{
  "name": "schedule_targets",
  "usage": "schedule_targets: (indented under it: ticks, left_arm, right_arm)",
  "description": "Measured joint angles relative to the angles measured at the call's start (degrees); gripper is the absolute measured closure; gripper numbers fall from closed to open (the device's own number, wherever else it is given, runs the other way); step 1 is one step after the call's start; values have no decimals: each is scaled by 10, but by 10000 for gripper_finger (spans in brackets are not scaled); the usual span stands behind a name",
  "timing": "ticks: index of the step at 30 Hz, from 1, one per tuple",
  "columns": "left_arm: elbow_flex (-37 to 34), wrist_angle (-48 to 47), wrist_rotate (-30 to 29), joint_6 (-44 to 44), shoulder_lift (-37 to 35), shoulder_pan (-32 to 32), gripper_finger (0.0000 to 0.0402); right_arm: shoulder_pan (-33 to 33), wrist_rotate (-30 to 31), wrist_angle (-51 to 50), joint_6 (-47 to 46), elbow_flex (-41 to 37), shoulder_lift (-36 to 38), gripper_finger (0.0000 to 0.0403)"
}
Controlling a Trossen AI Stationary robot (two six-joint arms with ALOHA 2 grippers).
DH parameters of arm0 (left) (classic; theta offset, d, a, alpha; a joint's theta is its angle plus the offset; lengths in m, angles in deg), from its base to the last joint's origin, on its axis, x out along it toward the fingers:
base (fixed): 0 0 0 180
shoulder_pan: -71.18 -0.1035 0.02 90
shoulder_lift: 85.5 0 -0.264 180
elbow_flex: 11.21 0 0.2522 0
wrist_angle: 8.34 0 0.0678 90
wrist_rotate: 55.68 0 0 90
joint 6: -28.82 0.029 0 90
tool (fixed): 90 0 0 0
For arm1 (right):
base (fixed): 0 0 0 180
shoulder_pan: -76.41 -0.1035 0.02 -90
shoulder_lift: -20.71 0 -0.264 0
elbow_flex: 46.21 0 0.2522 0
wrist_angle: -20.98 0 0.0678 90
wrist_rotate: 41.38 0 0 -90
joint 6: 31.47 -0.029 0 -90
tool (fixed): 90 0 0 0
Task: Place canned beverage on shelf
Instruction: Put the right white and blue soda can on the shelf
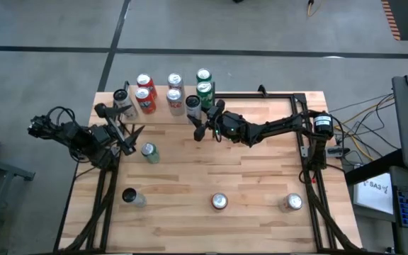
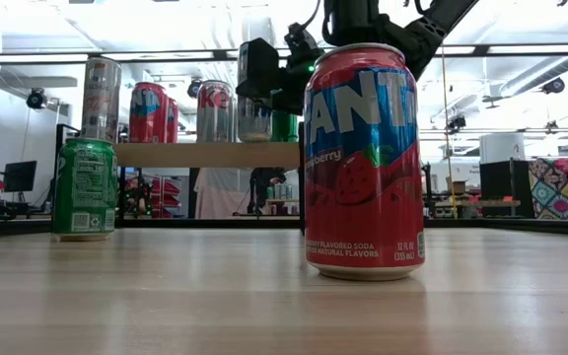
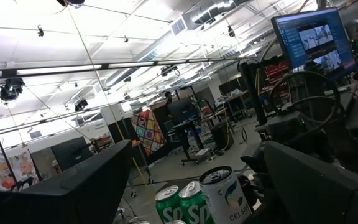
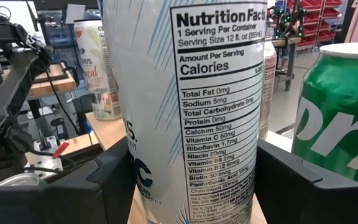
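A tall white can (image 4: pixel 185 93) stands upright between the fingers of my right gripper (image 4: pixel 194 186). This happens at the right end of the shelf (image 2: pixel 205 155), a light board at the table's far left. In the high view my right gripper (image 1: pixel 200 115) reaches it from the table's right, beside the green cans (image 1: pixel 204 91). In the low view the white can (image 2: pixel 254 118) has its lower end at the shelf board; whether it rests there I cannot tell. My left gripper (image 1: pixel 134 133) hangs open near the table's left edge, by the shelf, holding nothing. My right gripper pinches the white can's side wall (image 4: pixel 142 180), low on the can, between its two fingers, one on each side. The fingers (image 4: pixel 98 186) come level from the table's right. The can stays upright; its bottom is outside the wrist view.
Red cans (image 1: pixel 146 91), white cans (image 1: pixel 175 91) and two silver cans (image 1: pixel 122 103) crowd the shelf. A green can (image 1: pixel 149 152) stands on the table near my left gripper. Three more cans (image 1: pixel 219 202) stand along the near edge, among them a red Fanta can (image 2: pixel 363 163).
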Motion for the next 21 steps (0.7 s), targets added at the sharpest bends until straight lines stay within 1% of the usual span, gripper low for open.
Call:
schedule_targets:
  ticks: [15,21]
  left_arm:
    - [0,0,0,4,0,0,52]
    - [0,0,0,6,0,0,52]
  right_arm:
    - [0,1,-6,9,0,0,154]
    - [1,15,-18,8,1,0,154]
